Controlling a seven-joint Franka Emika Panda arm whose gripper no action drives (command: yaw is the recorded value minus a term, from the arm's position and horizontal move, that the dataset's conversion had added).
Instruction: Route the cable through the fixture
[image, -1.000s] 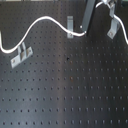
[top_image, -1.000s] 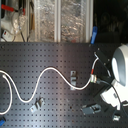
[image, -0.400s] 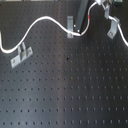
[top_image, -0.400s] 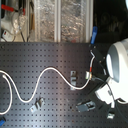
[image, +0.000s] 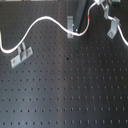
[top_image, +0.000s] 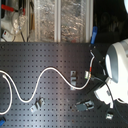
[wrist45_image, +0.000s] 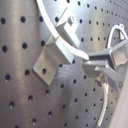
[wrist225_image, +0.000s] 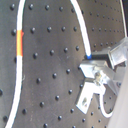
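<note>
My claw (wrist225_image: 92, 62) is clenched on the cable (image: 47, 21), pinching its end. From there, in the first exterior view, the white cord runs toward nine o'clock across the black surface (image: 65, 95), dipping through the middle bracket (image: 71, 25). Its red band (image: 89, 18) sits near my claw, toward seven o'clock.

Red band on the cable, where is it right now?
In the first exterior view the red band sits near the top, right of centre, on the cable between the middle bracket and the right bracket.
</note>
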